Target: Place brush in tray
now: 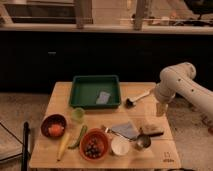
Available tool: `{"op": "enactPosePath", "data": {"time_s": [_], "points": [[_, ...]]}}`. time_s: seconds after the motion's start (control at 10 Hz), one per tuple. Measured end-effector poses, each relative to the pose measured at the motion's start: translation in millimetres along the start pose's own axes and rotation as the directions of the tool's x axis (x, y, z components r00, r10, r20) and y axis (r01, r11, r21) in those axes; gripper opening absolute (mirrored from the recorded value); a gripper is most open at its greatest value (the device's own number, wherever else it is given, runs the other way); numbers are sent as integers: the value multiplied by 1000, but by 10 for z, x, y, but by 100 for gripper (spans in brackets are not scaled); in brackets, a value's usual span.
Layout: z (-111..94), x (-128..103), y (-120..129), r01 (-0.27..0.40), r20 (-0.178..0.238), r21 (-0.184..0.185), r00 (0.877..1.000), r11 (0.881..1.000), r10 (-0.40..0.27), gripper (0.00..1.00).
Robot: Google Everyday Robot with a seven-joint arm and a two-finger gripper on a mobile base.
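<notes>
The brush (139, 98) lies on the wooden table (60, 100), just right of the tray. Its white handle points up-right and its dark head (129, 103) is nearest the tray. The dark green tray (95, 78) sits at the back middle of the table with a small pale card (103, 97) inside. My gripper (160, 108) hangs from the white arm (175, 80) over the table's right edge. It is just right of the handle's far end and well above the tabletop. It does not touch the handle.
In front of the tray stand a green cup (78, 114), a dark red bowl (54, 125) and an orange bowl of dark fruit (93, 145). A banana (63, 145), a grey cloth (125, 130), a white cup (120, 146), a metal cup (142, 142) and a black-handled utensil (153, 133) lie nearby.
</notes>
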Motion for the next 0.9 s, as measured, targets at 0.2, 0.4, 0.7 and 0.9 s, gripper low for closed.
{"op": "enactPosePath", "data": {"time_s": [0.2,0.4,0.7,0.9], "points": [[61,-10,-120,11,8,5,1000,1000,-11,80],[110,62,-137,11,12,4,1000,1000,-11,80],[181,77,-242,12,23,11,1000,1000,-12,80],[239,114,-302,12,31,14,999,1000,-13,80]]}}
